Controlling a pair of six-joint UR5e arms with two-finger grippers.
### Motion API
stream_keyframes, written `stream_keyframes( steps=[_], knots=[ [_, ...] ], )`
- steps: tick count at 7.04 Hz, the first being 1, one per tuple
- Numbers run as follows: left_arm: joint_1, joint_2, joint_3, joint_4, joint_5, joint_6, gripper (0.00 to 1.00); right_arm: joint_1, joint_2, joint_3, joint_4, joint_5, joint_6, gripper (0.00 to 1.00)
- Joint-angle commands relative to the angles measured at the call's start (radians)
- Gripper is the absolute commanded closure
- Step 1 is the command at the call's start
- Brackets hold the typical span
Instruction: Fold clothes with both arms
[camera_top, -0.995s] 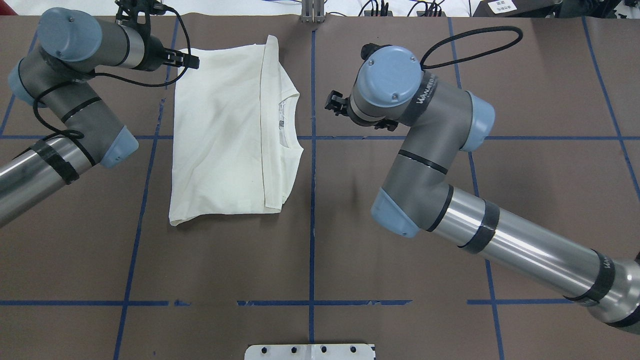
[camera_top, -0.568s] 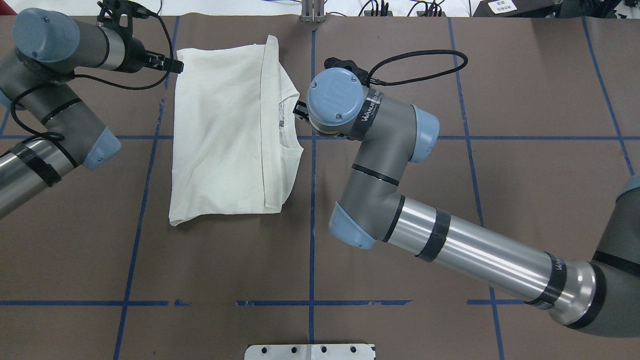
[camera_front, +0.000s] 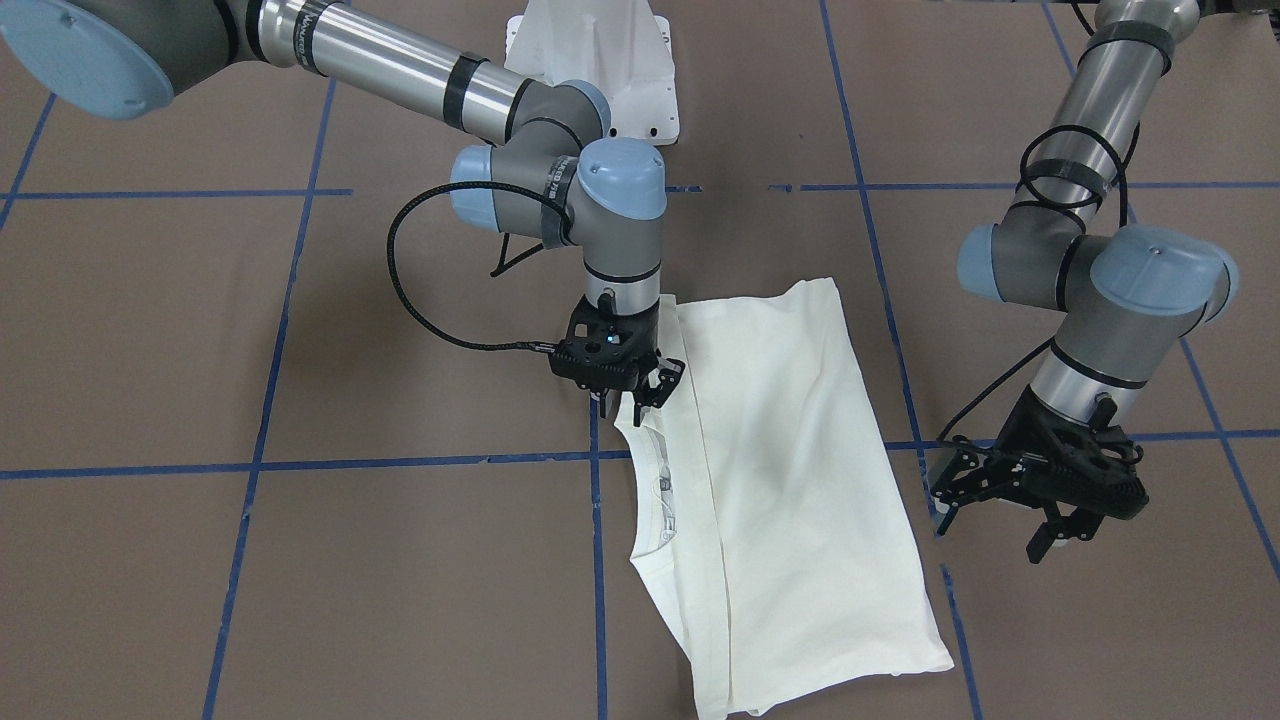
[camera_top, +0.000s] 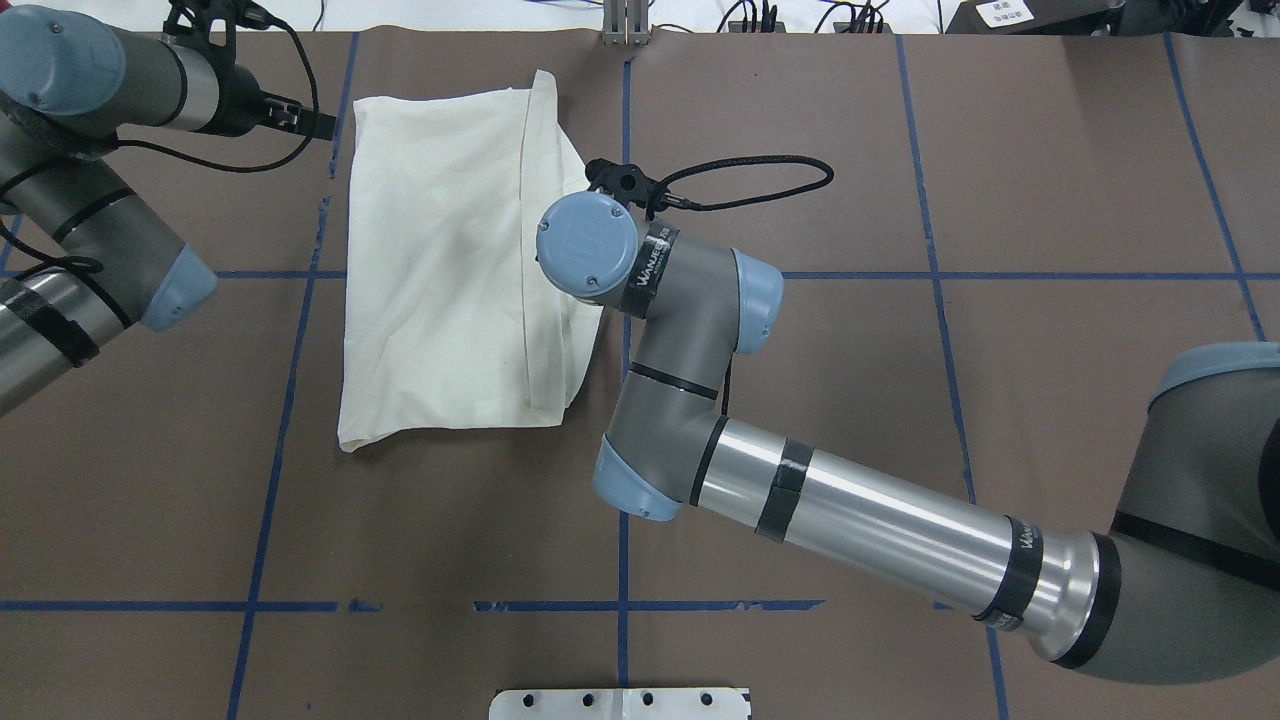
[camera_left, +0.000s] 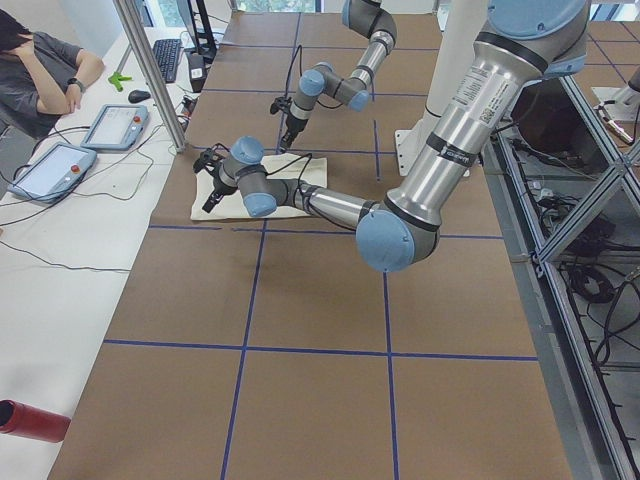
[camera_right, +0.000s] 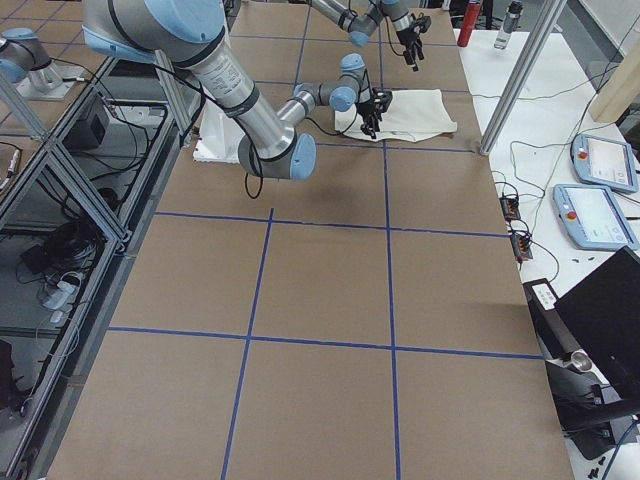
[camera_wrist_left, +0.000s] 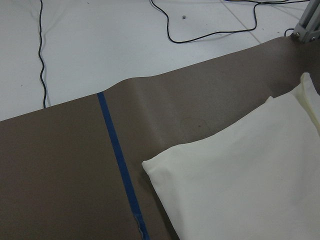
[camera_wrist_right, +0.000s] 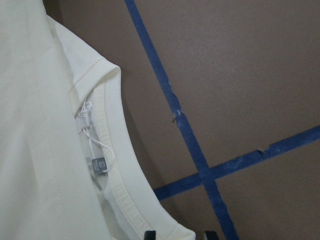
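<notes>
T-shirt (camera_top: 440, 270) lies folded (plain side up); right claw (camera_front: 625, 398) spread at collar (camera_wrist_right: 120, 185), left claw (camera_front: 1000, 520) spread aside.

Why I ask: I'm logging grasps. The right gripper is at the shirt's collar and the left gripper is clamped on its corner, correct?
No. The left gripper holds nothing: it hangs open beside the shirt, off the cloth, as the front-facing view shows. The right gripper is at the collar.

Right arm (camera_top: 880, 520) and left arm (camera_top: 95, 215) have silver tubes, grey joints, light-blue caps.
</notes>
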Motion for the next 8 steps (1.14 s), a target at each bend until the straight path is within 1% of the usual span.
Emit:
stream_keyframes(
  steps=[1,4,5,6,8],
  knots=[
    [-0.001,0.002,0.000,0.000,-0.001,0.000,0.00,-0.020,0.008,-0.027,0.001,-0.017,-0.024,0.59],
    [-0.001,0.004,-0.001,-0.002,-0.001,0.000,0.00,-0.031,0.006,-0.033,-0.002,-0.036,-0.046,0.57],
    [-0.001,0.004,0.000,-0.002,-0.001,0.000,0.00,-0.031,0.009,-0.033,-0.002,-0.036,-0.043,0.84],
    [-0.001,0.004,-0.001,-0.002,-0.001,-0.001,0.00,-0.031,0.011,-0.032,-0.002,-0.039,-0.040,1.00],
    [-0.001,0.004,-0.001,-0.002,-0.001,-0.001,0.00,-0.029,0.014,-0.023,-0.004,-0.041,-0.047,1.00]
  ],
)
